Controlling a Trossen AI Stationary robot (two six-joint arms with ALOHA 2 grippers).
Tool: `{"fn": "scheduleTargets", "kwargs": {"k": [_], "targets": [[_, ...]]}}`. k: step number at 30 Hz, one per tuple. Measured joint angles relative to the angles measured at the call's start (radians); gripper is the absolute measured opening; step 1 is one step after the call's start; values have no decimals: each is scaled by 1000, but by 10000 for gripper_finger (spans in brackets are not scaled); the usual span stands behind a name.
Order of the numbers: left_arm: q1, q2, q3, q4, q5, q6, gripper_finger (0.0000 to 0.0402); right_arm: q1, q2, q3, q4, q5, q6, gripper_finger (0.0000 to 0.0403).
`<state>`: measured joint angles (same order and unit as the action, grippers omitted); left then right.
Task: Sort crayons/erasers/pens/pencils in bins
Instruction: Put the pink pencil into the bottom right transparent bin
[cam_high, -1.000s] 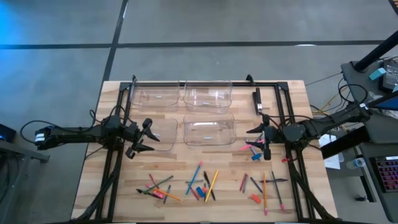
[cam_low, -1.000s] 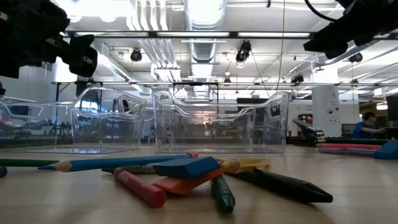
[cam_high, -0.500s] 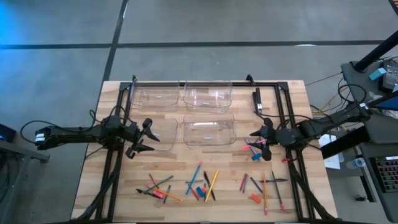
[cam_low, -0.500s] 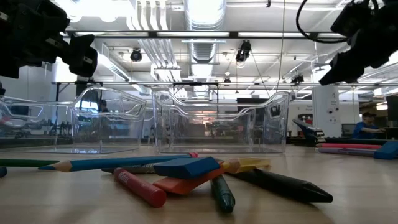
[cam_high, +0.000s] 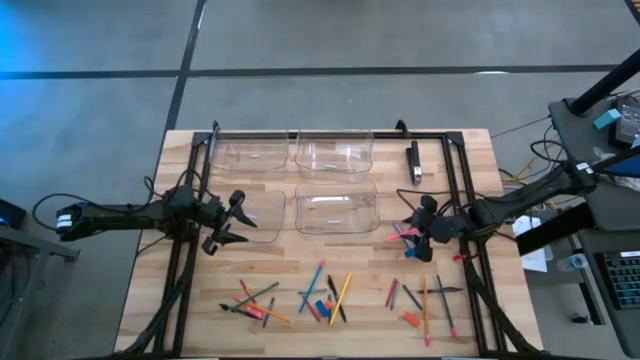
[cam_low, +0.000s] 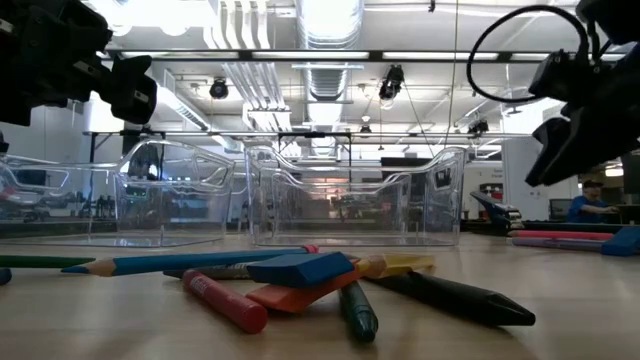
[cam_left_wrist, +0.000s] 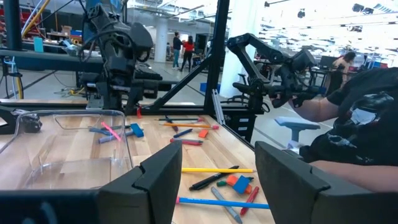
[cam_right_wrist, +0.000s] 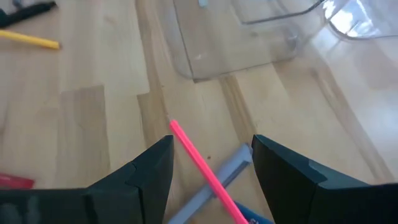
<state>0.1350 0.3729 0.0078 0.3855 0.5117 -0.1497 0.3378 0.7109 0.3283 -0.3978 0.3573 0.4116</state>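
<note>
Your right claw (cam_high: 418, 231) is spread apart, gripping nothing, low over the small pile just right of the lower-right bin (cam_high: 337, 210). In the right wrist view a pink pencil (cam_right_wrist: 202, 167) lies between the two fingers (cam_right_wrist: 134, 177), crossing a grey pen (cam_right_wrist: 214, 183) that sits just under it, both flat on the counter (cam_right_wrist: 87, 112). A blue eraser (cam_high: 413, 251) sits just beside that pile on the near side of the claw. The corner of the clear bin (cam_right_wrist: 249, 37) is just ahead of the claw, apart from the pink pencil.

Your left claw (cam_high: 232, 222) is also apart, empty, hovering at the left edge of the lower-left bin (cam_high: 262, 214). In the left wrist view the lower-right bin is off to the left beyond the fingers (cam_left_wrist: 163, 171); a yellow pencil (cam_left_wrist: 214, 170) and a blue pencil (cam_left_wrist: 217, 201) lie on the counter beyond them.

The other two bins (cam_high: 335, 152) sit farther back from both claws, side by side.

Loose stuff lies well forward of both claws: a middle cluster with a yellow pencil (cam_high: 341, 297) and blue pencil (cam_high: 313, 281), a left cluster (cam_high: 255, 300), and a right cluster with an orange pencil (cam_high: 425, 305) and a red-orange eraser (cam_high: 410, 320).

Low view: blue eraser (cam_low: 300, 268) stacked on a red-orange eraser (cam_low: 295, 294), red crayon (cam_low: 224, 300) touching them, black crayon (cam_low: 455, 296) beside.
</note>
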Motion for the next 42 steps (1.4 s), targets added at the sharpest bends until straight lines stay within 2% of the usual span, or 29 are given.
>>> {"fn": "scheduleTargets", "kwargs": {"k": [14, 25, 42], "targets": [[0, 0, 0, 0, 0, 0, 188, 0, 247, -1, 172, -28, -35, 205], [0, 0, 0, 0, 0, 0, 188, 0, 340, -3, 281, -43, -82, 205], [0, 0, 0, 0, 0, 0, 188, -4, 471, -4, 339, -45, -69, 196]]}}
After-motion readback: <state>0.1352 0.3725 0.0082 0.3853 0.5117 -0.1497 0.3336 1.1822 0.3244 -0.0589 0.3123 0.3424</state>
